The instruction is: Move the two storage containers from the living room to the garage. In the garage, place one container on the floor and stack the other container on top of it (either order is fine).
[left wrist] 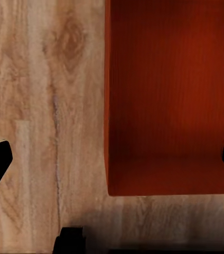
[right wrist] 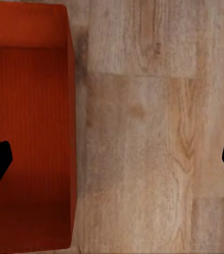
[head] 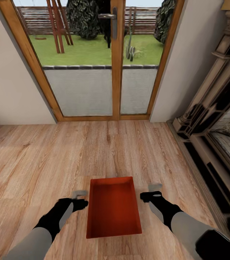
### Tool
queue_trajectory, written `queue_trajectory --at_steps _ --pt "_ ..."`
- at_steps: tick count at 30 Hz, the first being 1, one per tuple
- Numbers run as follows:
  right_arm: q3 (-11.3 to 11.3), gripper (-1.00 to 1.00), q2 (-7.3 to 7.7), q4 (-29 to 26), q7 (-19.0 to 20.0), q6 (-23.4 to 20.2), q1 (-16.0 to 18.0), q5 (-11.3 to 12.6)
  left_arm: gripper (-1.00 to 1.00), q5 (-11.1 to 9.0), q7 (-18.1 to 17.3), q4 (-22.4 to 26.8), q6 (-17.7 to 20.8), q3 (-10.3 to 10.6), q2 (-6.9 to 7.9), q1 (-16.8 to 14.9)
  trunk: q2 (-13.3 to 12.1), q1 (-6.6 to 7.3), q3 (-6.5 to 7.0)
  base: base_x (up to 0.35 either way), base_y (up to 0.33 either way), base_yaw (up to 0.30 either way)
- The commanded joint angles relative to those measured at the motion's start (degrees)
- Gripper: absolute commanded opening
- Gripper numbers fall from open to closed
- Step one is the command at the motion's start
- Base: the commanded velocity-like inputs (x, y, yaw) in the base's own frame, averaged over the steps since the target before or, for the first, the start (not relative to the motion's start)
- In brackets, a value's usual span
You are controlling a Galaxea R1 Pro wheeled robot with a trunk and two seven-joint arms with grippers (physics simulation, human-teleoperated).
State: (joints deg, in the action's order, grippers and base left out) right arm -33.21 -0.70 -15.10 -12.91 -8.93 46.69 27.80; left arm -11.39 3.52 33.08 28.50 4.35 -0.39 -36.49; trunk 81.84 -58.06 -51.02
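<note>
While the storage container [head: 114, 207] lies on the wood plank floor [head: 39, 159] between my two arms, its long sides run front to back and its rim stands clear of both. My left hand [head: 79, 199] hangs just beside its left wall, my right hand [head: 153, 192] just beside its right wall, neither touching. In both wrist views the fingers are spread wide with nothing between them but container edge and floorboards; both hands hold nothing. Bare boards extend ahead to the glazed wooden door [head: 104, 61]; a dark carved fireplace surround [head: 216, 126] bounds the right side. No label or writing is legible on anything. The container is red-orange, rectangular, open-topped, low-walled and empty.
</note>
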Motion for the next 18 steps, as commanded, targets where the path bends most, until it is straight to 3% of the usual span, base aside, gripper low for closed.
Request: queue_trajectory --at_steps 1,7,11,16,18 --pt "-0.5 1.0 -0.09 0.1 -0.5 -1.0 0.9 0.4 1.0 -0.4 0.4 -1.8 0.2 0.3 -0.33 -1.2 0.0 0.0 -0.04 0.0 0.0 0.0" --pt "-0.4 1.0 -0.57 0.8 -2.1 -2.8 3.0 0.6 1.0 0.8 0.4 -7.5 0.1 0.3 -1.11 -4.3 0.0 0.0 -0.04 0.0 0.0 0.0" --pt "-0.4 1.0 -2.27 1.3 -3.4 -5.1 3.1 0.6 1.0 1.8 0.5 -10.0 -0.6 0.3 -1.41 -4.6 0.0 0.0 -0.04 0.0 0.0 0.0" --pt "-0.5 1.0 -3.85 1.6 -3.8 -9.6 3.4 0.5 1.0 1.9 3.4 -10.9 0.6 0.4 -2.2 -4.9 0.0 0.0 -0.04 0.0 0.0 0.0" --pt "-0.5 1.0 -4.42 1.7 -3.9 -13.6 4.4 0.6 1.0 1.8 4.8 -10.7 1.9 0.4 -2.33 -4.9 0.0 0.0 -0.04 0.0 0.0 0.0"
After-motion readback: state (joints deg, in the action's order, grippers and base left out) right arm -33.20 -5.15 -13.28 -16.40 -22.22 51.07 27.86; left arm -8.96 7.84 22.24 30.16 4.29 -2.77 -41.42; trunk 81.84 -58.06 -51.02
